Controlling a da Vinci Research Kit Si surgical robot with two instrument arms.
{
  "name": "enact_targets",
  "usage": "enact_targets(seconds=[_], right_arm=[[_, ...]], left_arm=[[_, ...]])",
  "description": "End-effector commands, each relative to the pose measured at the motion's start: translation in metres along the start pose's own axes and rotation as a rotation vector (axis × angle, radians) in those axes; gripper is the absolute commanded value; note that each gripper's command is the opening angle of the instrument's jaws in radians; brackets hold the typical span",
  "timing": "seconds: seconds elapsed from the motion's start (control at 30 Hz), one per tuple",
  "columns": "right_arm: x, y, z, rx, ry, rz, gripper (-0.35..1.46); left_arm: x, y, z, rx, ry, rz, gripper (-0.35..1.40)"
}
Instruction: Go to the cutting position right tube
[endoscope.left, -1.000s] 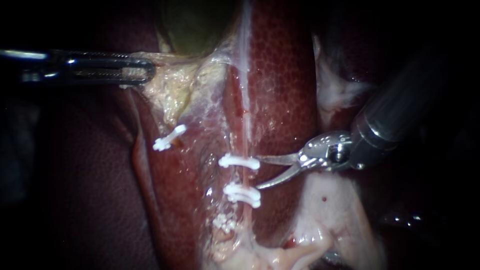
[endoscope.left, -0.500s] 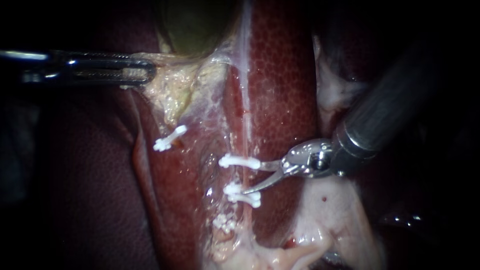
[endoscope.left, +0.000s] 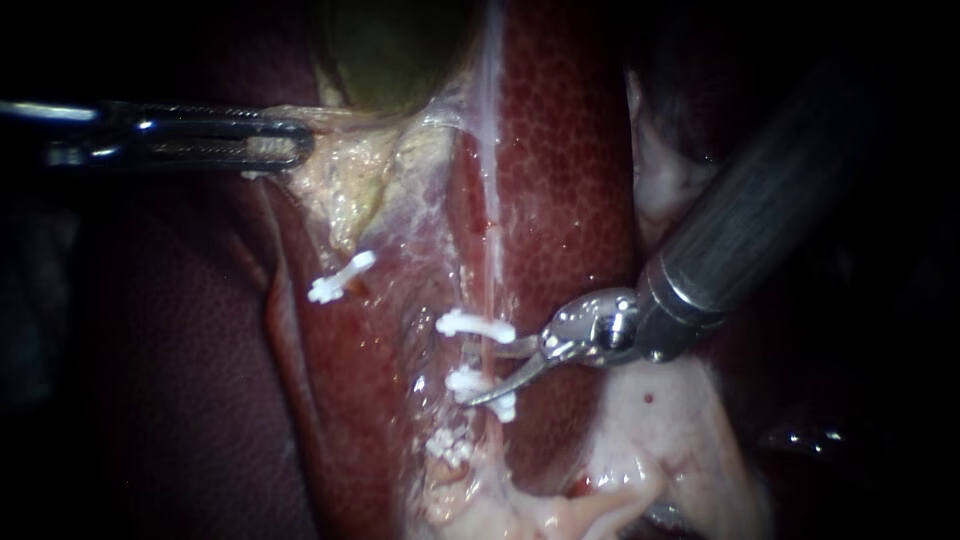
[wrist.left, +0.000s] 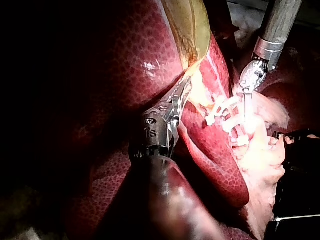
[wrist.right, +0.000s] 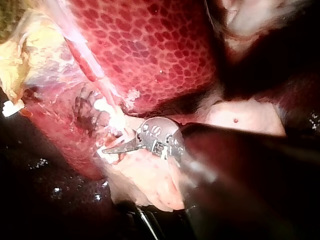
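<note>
As the right instrument's end effector (endoscope.left: 468, 373) gapes, the right tube (endoscope.left: 486, 364) lies within.

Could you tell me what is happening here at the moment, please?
The left instrument has its jaws shut on pale tissue just below the gallbladder, holding it out to the side. The right instrument, tipped with blades, is at the right tube. Its open blades straddle the tube between the upper clip and the lower clip, beside the liver. The tube is not yet cut.
</note>
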Motion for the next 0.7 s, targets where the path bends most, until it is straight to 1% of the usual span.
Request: enact_targets(seconds=[0.03,0.23,0.33,0.47,0.7], right_arm=[[0.0,0.0,0.0002,0.006,0.004,-0.001,0.85],[0.0,0.0001,0.0015,0.043,0.015,0.002,0.85],[0.0005,0.0001,0.0017,0.068,0.036,0.005,0.83],[0.0012,0.0002,0.0022,0.071,0.048,0.006,0.81],[0.0021,0.0005,0.0028,0.081,0.087,0.007,0.78]], left_arm=[[0.0,0.0,0.0,0.0,0.0,-0.001,-0.35],[0.0,-0.0001,0.0001,-0.001,0.0,-0.001,-0.35],[0.0,-0.0001,0.0001,-0.001,0.0,-0.001,-0.35],[-0.0001,-0.0001,0.0002,-0.002,0.0,-0.001,-0.35],[-0.0001,-0.0002,0.0004,-0.003,-0.001,-0.001,-0.35]])
